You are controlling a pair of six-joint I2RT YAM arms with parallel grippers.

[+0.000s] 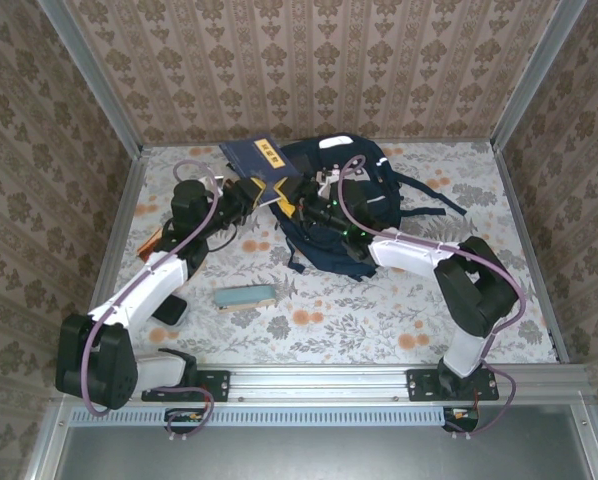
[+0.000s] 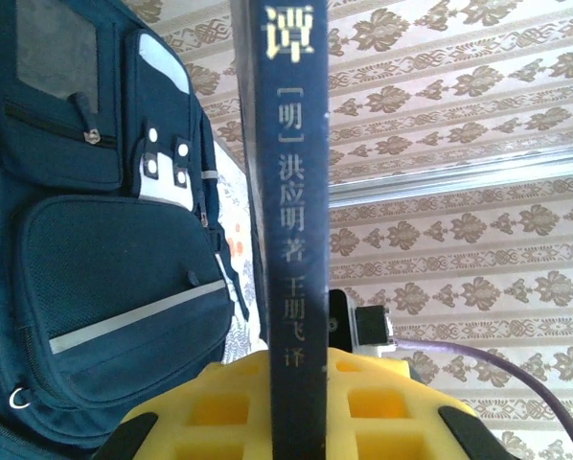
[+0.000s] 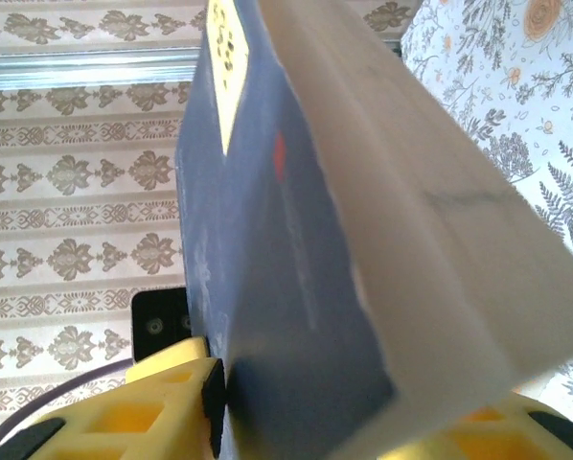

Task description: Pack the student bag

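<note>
Left tool [image 2: 296, 369] is clamped on the book [image 2: 291, 192]. The right tool [image 3: 358, 402] straddles it too, can't tell if it's gripping. Bag [image 1: 379, 175] sits mid far edge of the worktop [image 1: 379, 320]. If both pull, the book could twist loose.

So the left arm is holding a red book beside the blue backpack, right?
Not red: the book clamped in the left gripper is navy blue, as the left wrist view shows. It is beside the blue backpack, as you say.

Matt cloth student bag [image 1: 381, 185], paper book [image 1: 254, 156]
</note>
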